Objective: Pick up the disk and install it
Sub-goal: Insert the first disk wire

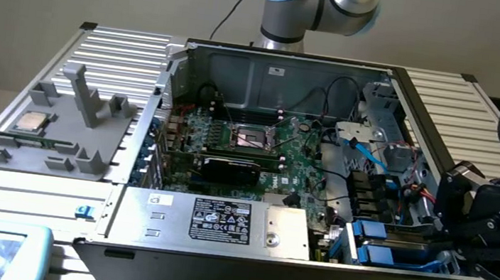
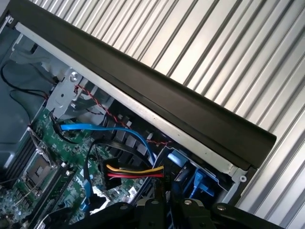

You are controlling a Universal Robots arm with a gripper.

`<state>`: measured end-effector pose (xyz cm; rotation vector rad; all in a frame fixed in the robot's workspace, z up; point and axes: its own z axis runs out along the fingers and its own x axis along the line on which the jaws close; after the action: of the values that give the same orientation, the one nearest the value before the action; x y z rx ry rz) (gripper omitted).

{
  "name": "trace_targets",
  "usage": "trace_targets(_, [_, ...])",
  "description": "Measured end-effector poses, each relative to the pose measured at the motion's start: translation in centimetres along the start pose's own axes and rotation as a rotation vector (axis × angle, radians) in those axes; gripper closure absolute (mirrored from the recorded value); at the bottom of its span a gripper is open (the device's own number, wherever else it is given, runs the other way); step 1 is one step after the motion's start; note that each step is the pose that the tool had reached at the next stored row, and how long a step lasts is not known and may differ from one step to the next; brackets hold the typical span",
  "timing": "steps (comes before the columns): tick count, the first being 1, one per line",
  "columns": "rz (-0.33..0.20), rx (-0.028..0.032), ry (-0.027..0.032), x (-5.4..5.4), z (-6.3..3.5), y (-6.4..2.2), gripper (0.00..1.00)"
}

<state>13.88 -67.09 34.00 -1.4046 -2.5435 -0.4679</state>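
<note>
The black gripper (image 1: 473, 228) is cut off by the exterior view's right edge and covers part of the blue plastic carriers (image 1: 387, 256) at lower right. Print on the black rectangular sticker (image 1: 221, 221) at lower centre is too small to read.

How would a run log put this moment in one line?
hand at drive bay | beside blue carriers | case open | hold unclear

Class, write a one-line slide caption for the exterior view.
Robot hand at the edge of the open computer case, close to blue drive carriers inside.
</note>
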Motion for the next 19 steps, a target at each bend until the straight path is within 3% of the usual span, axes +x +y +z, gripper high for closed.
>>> trace_targets(5, [0.002, 0.0105, -0.0181, 0.11, -0.10, 0.05, 0.84])
trace_targets(11, [0.009, 0.0290, -0.0520, 0.11, -0.10, 0.05, 0.84])
trace_targets(12, [0.009, 0.0310, -0.0554, 0.11, -0.09, 0.05, 0.84])
trace_targets(19, [0.009, 0.0314, -0.0561, 0.66, 0.15, 0.34, 0.84])
